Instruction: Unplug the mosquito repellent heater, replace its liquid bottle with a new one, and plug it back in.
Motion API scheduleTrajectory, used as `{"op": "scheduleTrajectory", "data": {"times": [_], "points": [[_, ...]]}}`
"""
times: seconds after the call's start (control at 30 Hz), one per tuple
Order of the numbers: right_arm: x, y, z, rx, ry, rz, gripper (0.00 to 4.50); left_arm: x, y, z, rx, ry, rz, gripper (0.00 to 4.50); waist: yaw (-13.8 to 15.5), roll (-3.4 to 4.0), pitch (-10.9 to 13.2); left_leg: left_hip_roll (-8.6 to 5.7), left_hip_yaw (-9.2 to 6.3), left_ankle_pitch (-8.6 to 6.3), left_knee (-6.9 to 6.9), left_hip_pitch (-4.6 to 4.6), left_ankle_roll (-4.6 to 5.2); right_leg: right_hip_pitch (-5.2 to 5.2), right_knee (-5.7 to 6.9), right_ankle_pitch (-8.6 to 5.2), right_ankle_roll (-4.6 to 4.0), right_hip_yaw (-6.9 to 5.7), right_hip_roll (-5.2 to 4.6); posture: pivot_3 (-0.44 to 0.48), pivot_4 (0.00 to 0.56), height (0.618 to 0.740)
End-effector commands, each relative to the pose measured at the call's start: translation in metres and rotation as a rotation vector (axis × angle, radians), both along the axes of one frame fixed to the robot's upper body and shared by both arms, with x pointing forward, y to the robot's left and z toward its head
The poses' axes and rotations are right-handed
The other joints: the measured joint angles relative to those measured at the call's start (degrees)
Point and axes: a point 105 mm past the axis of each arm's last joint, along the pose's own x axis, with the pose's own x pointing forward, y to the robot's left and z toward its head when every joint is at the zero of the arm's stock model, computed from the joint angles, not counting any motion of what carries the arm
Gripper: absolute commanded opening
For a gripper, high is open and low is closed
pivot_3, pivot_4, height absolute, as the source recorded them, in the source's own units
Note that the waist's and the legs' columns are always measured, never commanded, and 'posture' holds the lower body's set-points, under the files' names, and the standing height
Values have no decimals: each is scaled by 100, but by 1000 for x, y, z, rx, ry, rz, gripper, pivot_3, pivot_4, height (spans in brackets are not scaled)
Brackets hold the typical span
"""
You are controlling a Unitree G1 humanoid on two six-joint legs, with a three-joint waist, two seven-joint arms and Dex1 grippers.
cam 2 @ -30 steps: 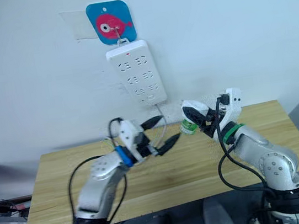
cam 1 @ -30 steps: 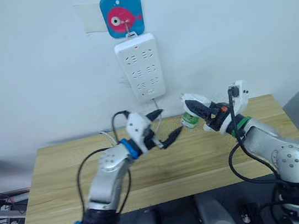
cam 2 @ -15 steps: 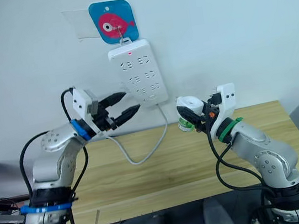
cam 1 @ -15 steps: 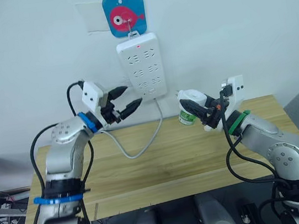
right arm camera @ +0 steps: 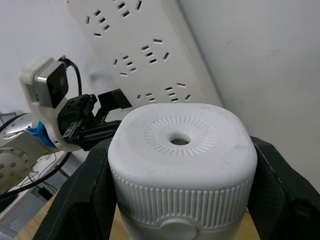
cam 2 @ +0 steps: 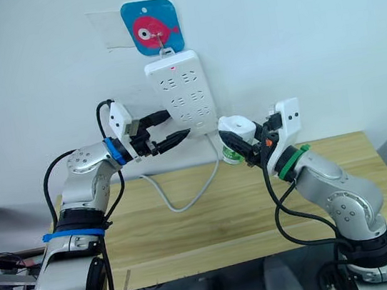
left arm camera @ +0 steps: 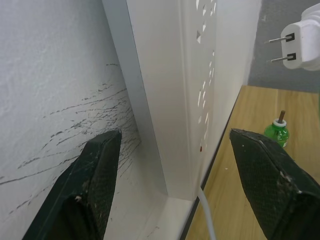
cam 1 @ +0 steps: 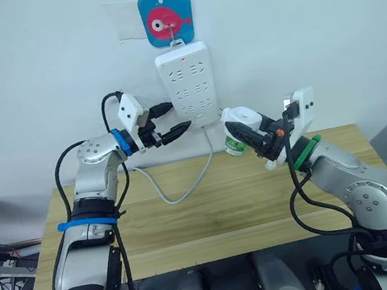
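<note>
- The heater (cam 1: 242, 120) sits clamped between the two fingers of the right gripper (right arm camera: 181, 197), held in the air just beside the lower right corner of the power strip (cam 1: 189, 81), its two plug prongs bare (so it is unplugged, and not yet back in).
- A green bottle (cam 1: 235, 144) hangs from the heater's underside, below the strip; I cannot tell from here which of the two bottles it is.
- Another green bottle with a dark wick (left arm camera: 276, 132) stands on the wooden table (cam 1: 210, 215), below the strip.
- A second ago the heater hung lower, further from the strip; it has since risen toward the sockets, which I judge to be the approach for plugging in.
- The left gripper (cam 1: 173, 120) has swung up from over the table to the strip's lower left edge, fingers spread and empty, straddling that edge (probably to steady it).
- No brand or writing is readable; above the strip a blue card (cam 1: 166, 18) shows a pink fish.
</note>
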Motion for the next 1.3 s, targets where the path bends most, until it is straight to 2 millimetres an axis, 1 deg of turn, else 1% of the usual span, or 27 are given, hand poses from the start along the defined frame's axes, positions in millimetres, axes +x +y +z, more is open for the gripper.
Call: {"op": "scheduleTrajectory", "data": {"times": [0.03,0.17,0.3,0.4,0.57,0.6,0.77,0.87,1.0,1.3], "points": [[-10,9,19,19,-86,48,2977,-4,-13,23,-22,-61,-68,3584,-6,0,0,0,1,0,0,-1,0,0,-1,0,0,1,0,-244,205,740],[-12,11,20,17,-96,55,2977,-3,-18,27,-56,-37,-92,3584,-101,0,0,4,5,0,-6,0,0,-6,-2,0,0,3,1,-245,203,740],[-11,12,21,15,-107,47,2977,-4,-22,30,-75,-17,-119,3584,-115,0,0,8,5,0,-7,0,0,-10,3,0,0,4,4,-251,200,740],[-10,11,23,8,-121,39,2977,-6,-21,27,-71,5,-136,3003,-120,1,0,7,7,0,-6,0,0,-10,3,0,0,5,5,-254,203,740],[-10,14,24,-8,-135,38,2977,-6,-17,24,-57,19,-129,1451,-127,1,-1,8,6,0,-6,1,0,-10,3,0,0,5,5,-252,207,740],[-9,15,24,-11,-137,37,2977,-6,-17,25,-60,23,-129,1362,-130,2,-1,9,6,0,-6,1,0,-11,2,0,0,5,5,-252,207,740],[-8,24,26,-50,-168,42,2977,-7,-16,26,-95,93,-145,1361,-150,2,-1,8,9,0,-7,1,0,-12,4,0,0,7,5,-247,210,740],[-4,29,23,-94,-177,33,2977,-10,-17,26,-121,153,-169,1361,-155,2,-1,8,7,0,-6,1,0,-12,6,0,0,7,6,-247,210,740],[0,34,23,-115,-196,18,2977,-13,-18,25,-115,184,-188,1361,-159,2,-1,7,7,0,-5,1,-1,-12,8,0,0,7,6,-247,210,740],[9,30,21,-126,-185,-37,2977,-15,-17,25,-115,192,-186,1361,-160,2,-1,7,7,1,-3,2,-2,-13,12,0,0,8,5,-243,219,740]]}}
